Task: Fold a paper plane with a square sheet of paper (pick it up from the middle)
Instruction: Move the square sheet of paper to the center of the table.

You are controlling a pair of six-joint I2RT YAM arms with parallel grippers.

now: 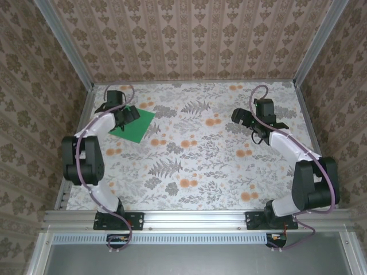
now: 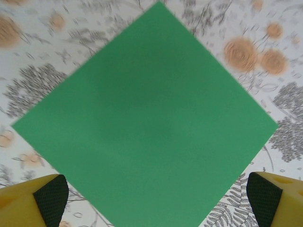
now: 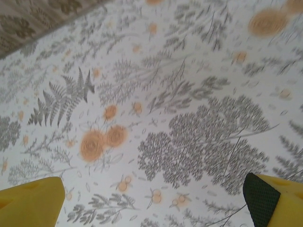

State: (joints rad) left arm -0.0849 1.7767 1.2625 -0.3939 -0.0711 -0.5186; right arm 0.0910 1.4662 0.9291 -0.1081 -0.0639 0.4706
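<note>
Two claws are standing wide open, and neither is gripping anything; the left claw (image 1: 131, 114) is hanging over the square sheet of thin bright green paper (image 1: 136, 128), which is lying flat at about ten o'clock on the white counter with a grey-leaf and orange-flower print (image 1: 200, 154), close to the left wall of brown patterned wallpaper (image 1: 34, 103). The sheet is lying turned like a diamond, its near corner pointing toward six o'clock in the overhead view; the claw is covering part of its left side.

Seen from the left wrist, the sheet (image 2: 147, 118) is taking up most of the frame, with corners pointing to twelve, three and nine o'clock and the six o'clock corner running off the bottom edge; the yellow fingers with black ribbed pads (image 2: 47, 201) of the left claw (image 2: 156, 201) are sitting at seven and five o'clock, one on either side of the paper's lower part, with the printed counter (image 2: 38, 56) showing around it; whether the tips are touching the paper I cannot tell.

Well apart from the sheet, the right claw (image 1: 245, 119) is hovering at about two o'clock on the counter; from its own wrist the right claw (image 3: 156, 203) is spreading its yellow fingers (image 3: 33, 203) to the bottom corners, with bare printed counter (image 3: 189, 94) between them.
</note>
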